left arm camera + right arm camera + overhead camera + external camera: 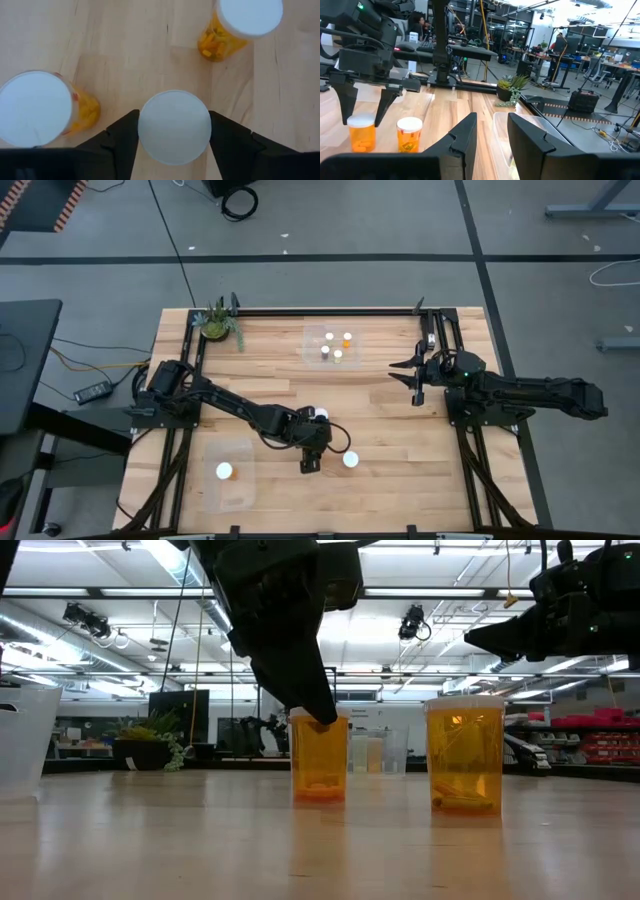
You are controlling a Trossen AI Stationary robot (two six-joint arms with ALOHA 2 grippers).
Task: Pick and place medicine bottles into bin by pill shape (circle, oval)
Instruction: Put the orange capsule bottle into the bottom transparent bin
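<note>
Left gripper (173, 132) fingers, parted, are straddling upright bottle (174, 126) directly below; right gripper (415, 377) is idling apart, fingers part-open, empty.

Overhead, table-level and two wrist views

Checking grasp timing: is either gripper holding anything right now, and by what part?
Nothing clearly held yet. The left gripper straddles a medicine bottle at its white cap, fingers either side; contact cannot be told. The right gripper hangs empty, open.
</note>
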